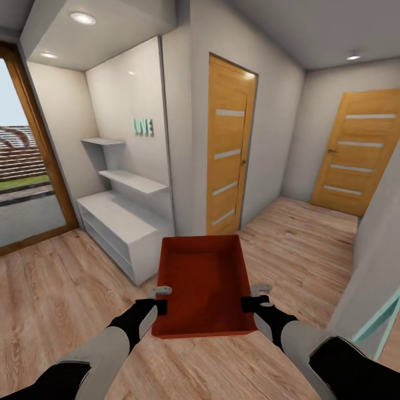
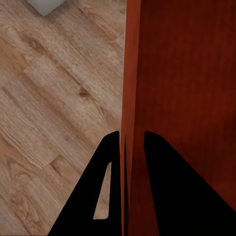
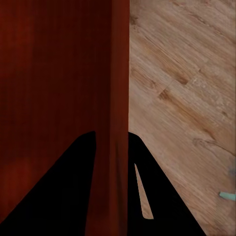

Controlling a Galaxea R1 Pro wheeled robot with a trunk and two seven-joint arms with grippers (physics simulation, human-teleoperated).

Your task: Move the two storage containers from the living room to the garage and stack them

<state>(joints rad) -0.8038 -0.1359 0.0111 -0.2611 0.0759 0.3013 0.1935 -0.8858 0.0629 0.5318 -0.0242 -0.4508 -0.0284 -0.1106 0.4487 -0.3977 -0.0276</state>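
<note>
arms (image 1: 105, 350): pale grey shells | wrists: black | jaws: black, wedge-shaped

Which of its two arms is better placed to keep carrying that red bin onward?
Neither alone; it takes both. The left gripper pinches the storage container's left wall, and the right gripper pinches its right wall, with the bin level above the wood plank floor. Releasing either side would likely tip it.

I saw white low cabinet (image 1: 119, 230) against alcove wall, two white shelves (image 1: 133, 180) above, teal letters (image 1: 143, 126) on wall. Two wooden doors: nearer (image 1: 229, 144), farther (image 1: 355, 153) at hall end. Glass door (image 1: 25, 166) stood left. Ceiling lights (image 1: 83, 18) were lit.
</note>
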